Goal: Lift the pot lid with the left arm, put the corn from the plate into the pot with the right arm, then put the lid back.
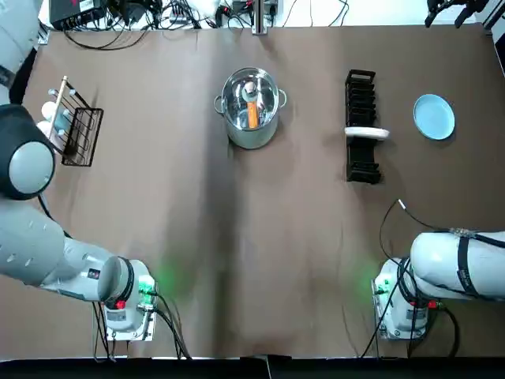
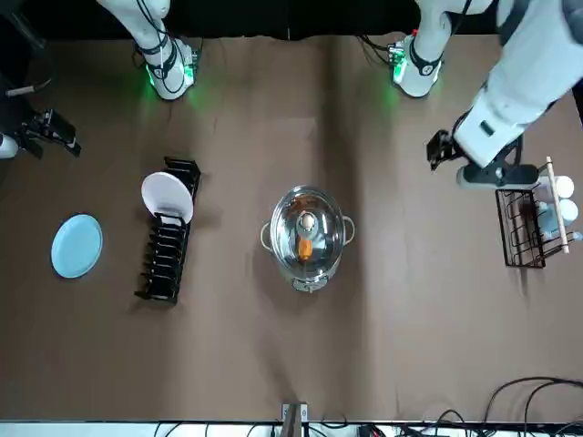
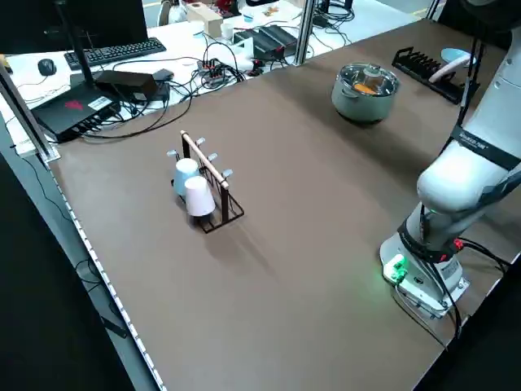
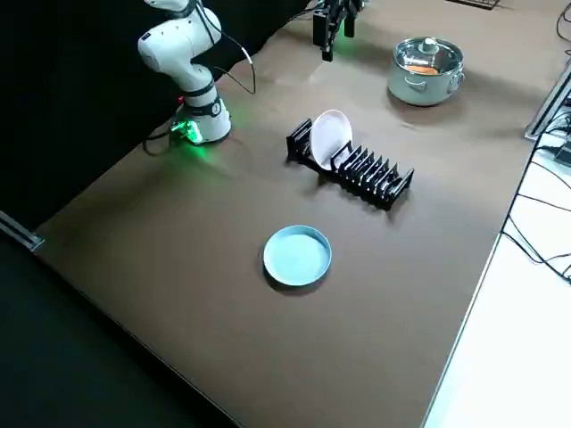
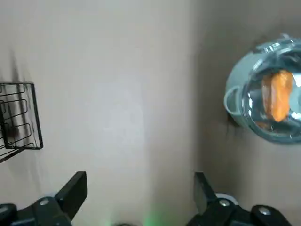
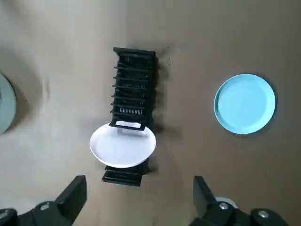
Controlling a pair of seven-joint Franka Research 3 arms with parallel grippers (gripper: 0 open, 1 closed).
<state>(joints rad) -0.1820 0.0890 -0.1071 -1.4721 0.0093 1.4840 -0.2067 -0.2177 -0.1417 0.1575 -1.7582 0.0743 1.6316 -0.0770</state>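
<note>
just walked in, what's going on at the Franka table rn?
Nothing is being handled at the moment. The corn lies inside the pot, visible through the glass lid, which sits on the pot. The blue plate is empty. The left end effector is open above bare table beside the pot; the right end effector is open above the dish rack.

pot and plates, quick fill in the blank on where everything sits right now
1. The glass lid sits on the pot, and the orange ____ shows inside.
2. The blue plate is ____.
3. The white plate stands in the black dish ____.
4. The left gripper and the right gripper are both ____, holding nothing.

Missing words: corn; empty; rack; open.
</note>
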